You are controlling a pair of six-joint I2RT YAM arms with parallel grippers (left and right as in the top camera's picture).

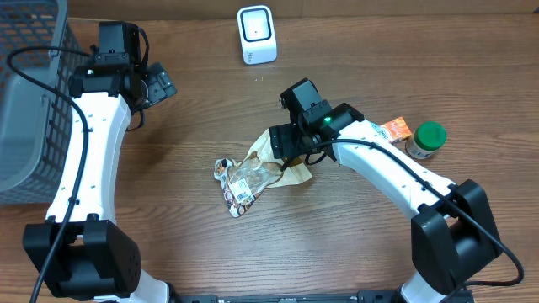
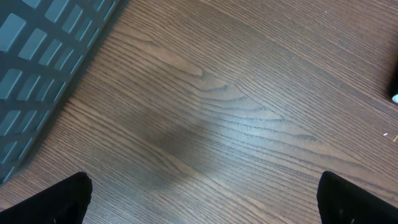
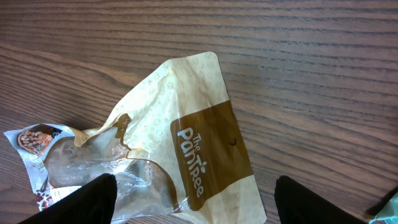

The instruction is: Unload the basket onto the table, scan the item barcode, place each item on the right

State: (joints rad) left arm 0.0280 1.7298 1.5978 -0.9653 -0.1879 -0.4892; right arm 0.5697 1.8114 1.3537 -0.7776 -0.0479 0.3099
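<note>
The item is a tan and brown snack pouch [image 1: 290,171] [image 3: 205,124] with a clear window, lying flat on the wooden table near its middle. A white barcode scanner [image 1: 256,34] stands at the back edge. My right gripper [image 1: 282,143] [image 3: 196,208] hovers low over the pouch's tan end, open. Its fingers stand either side of that end, and the right one is apart from the pouch. My left gripper [image 1: 164,84] [image 2: 202,205] is open over bare wood at the back left, holding nothing.
A small printed label is on the pouch's clear end. An orange packet [image 1: 396,129] and a green-lidded jar [image 1: 427,139] sit to the right. A grey wire basket [image 1: 25,101] [image 2: 37,56] fills the left edge.
</note>
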